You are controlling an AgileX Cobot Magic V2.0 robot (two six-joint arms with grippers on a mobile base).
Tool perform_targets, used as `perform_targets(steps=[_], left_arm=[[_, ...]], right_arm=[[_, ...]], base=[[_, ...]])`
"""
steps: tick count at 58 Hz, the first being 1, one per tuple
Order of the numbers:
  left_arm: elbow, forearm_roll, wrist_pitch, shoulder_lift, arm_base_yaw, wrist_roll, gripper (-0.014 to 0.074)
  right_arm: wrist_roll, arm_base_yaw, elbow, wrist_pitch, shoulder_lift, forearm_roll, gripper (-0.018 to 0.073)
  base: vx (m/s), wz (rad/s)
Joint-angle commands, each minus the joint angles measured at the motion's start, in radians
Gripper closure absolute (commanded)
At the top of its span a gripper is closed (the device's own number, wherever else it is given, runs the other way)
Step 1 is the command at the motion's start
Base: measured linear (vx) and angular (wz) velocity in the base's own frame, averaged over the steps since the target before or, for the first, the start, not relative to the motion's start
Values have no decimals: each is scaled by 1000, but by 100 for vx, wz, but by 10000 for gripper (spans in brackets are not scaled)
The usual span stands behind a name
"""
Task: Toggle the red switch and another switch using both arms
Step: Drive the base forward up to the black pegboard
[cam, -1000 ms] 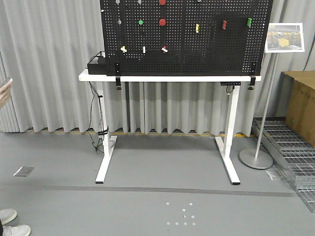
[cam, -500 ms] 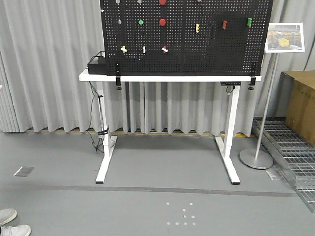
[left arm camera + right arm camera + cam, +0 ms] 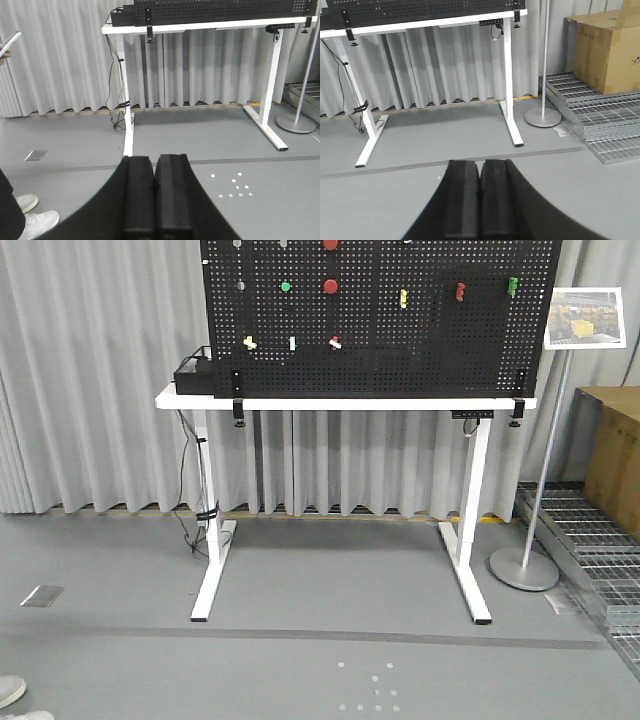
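Curtained bay, pegboard (image 3: 380, 315) well off: left gripper (image 3: 154, 165) and right gripper (image 3: 480, 167) pressed together, empty; easy to clip white toggle (image 3: 292, 342) instead of red switch (image 3: 335, 341) or cream switch (image 3: 249, 341).

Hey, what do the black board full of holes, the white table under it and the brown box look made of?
The black perforated board: matte, evenly punched holes; painted sheet metal or hardboard, can't tell. The white table frame: likely powder-coated steel, from smooth straight square legs. The brown box: cardboard, from dull tan faces and folded edges.
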State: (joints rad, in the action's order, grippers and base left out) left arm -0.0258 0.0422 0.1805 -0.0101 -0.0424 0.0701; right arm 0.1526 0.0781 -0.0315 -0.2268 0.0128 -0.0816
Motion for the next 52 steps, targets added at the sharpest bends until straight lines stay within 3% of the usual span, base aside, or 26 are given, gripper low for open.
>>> perform_targets(steps=[1, 52], left_arm=[[-20, 5, -81, -19, -1, -1, 594], [-20, 5, -81, -19, -1, -1, 594]], right_arm=[[-10, 7, -6, 82, 9, -7, 566], [-10, 7, -6, 82, 9, -7, 566]], base=[[21, -3], [38, 4]])
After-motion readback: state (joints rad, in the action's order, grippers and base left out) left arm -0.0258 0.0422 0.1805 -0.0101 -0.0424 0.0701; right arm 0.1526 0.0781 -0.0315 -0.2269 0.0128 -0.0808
